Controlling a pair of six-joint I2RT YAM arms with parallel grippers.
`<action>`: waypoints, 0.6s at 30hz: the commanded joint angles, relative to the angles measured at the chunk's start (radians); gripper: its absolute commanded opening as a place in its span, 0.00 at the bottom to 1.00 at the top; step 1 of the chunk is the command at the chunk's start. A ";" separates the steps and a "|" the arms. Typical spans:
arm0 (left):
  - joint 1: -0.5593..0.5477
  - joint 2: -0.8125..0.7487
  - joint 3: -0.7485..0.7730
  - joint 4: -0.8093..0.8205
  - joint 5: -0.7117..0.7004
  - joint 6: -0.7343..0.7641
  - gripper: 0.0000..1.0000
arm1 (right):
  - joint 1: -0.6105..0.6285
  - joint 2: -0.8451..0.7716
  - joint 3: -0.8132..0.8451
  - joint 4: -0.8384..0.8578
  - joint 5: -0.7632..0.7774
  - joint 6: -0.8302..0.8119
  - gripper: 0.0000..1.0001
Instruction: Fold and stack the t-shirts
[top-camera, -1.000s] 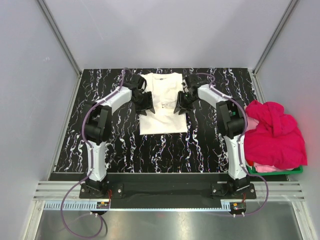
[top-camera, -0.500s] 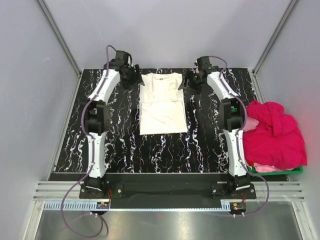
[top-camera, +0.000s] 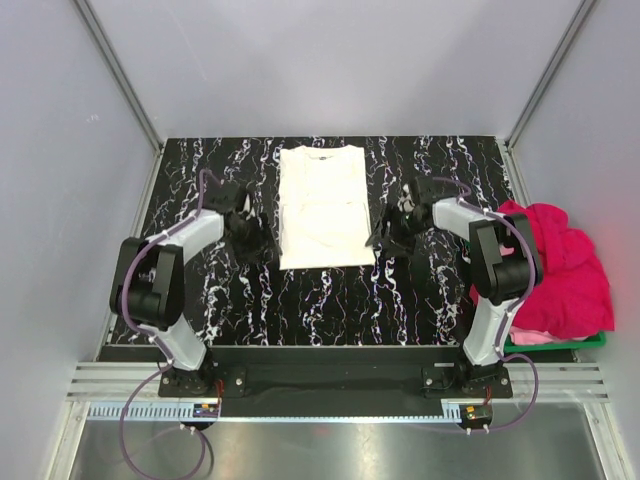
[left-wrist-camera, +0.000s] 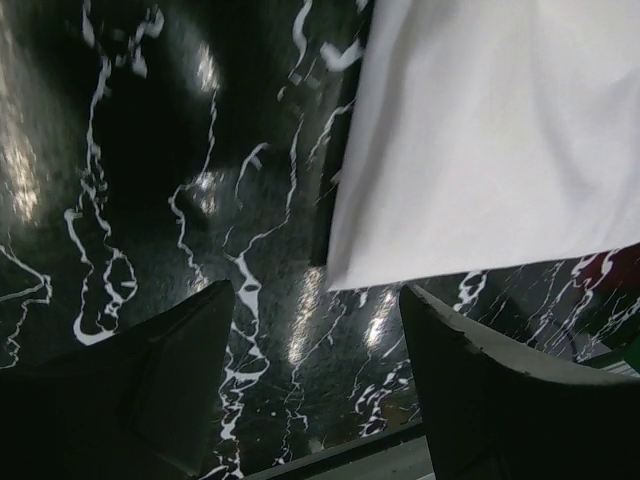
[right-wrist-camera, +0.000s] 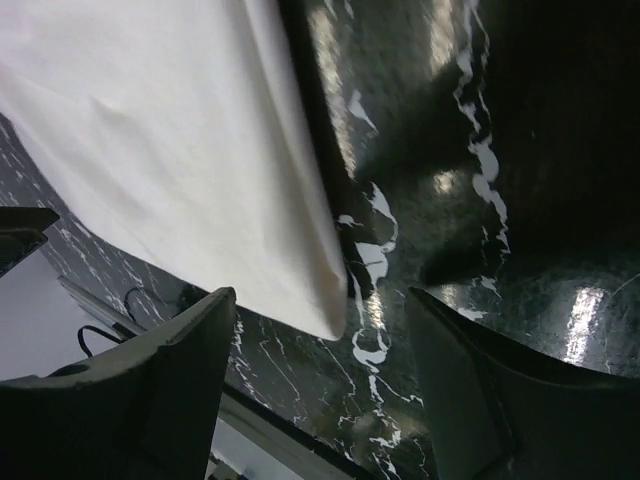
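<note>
The white shirt (top-camera: 321, 205) lies flat, far middle of the table (top-camera: 300, 300), sleeves folded in to a narrow rectangle, collar away, and the pink shirts (top-camera: 550, 268) sit crumpled in 1 heap at its right edge

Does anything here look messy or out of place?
Only the magenta-pink t-shirts: they sit in a crumpled heap that overflows the green basket at the right edge of the table, hiding most of it. The white t-shirt lies flat and squared; nothing looks torn or spilled.

Folded(?) tee (top-camera: 320, 205) btwn L hand (top-camera: 245, 236), R hand (top-camera: 386, 234).
</note>
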 joint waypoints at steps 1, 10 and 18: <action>-0.012 -0.103 -0.136 0.163 0.041 -0.062 0.72 | 0.017 -0.074 -0.115 0.146 -0.072 0.054 0.74; -0.041 -0.106 -0.290 0.298 0.065 -0.136 0.72 | 0.044 -0.042 -0.227 0.238 -0.057 0.084 0.53; -0.058 -0.051 -0.316 0.358 0.065 -0.171 0.62 | 0.044 -0.010 -0.201 0.232 -0.051 0.075 0.29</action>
